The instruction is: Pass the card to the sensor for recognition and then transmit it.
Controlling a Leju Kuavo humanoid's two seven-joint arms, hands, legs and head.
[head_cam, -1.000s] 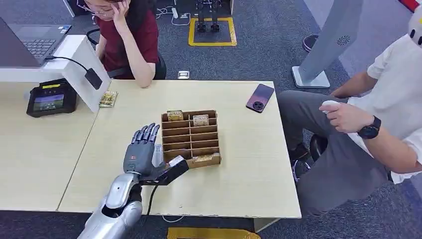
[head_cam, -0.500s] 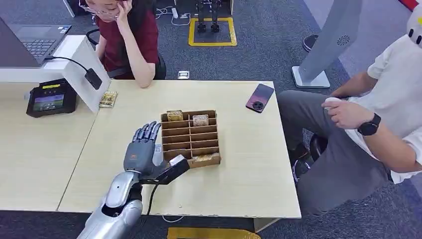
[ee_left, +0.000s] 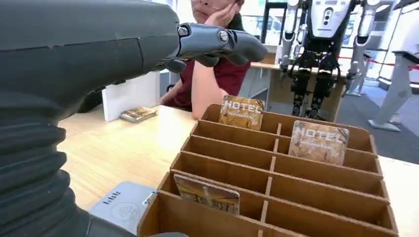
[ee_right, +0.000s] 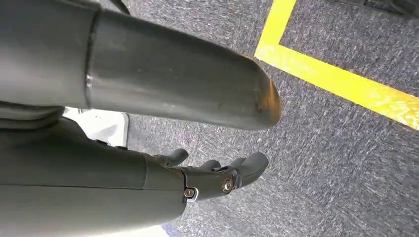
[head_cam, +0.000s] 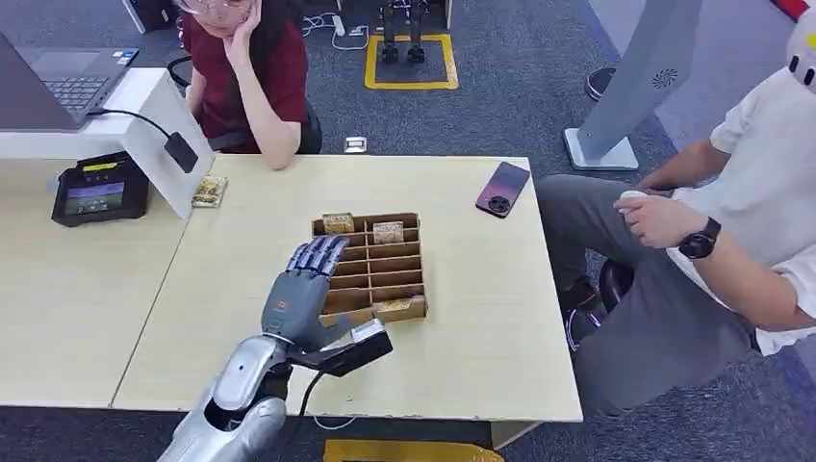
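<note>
At the left edge of the head view a black card reader (head_cam: pixel 100 189) sits on the adjoining desk. Lower centre, the left hand (head_cam: pixel 306 287) hovers flat, fingers spread and empty, over the wooden slotted card box (head_cam: pixel 409 280), which holds hotel cards (head_cam: pixel 388 232) at its far and near rows. The right hand (ee_right: pixel 217 174) hangs over carpet, fingers loosely apart, holding nothing.

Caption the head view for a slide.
Left hand hovers open over the wooden card rack, which holds four hotel cards, on a light table.
</note>
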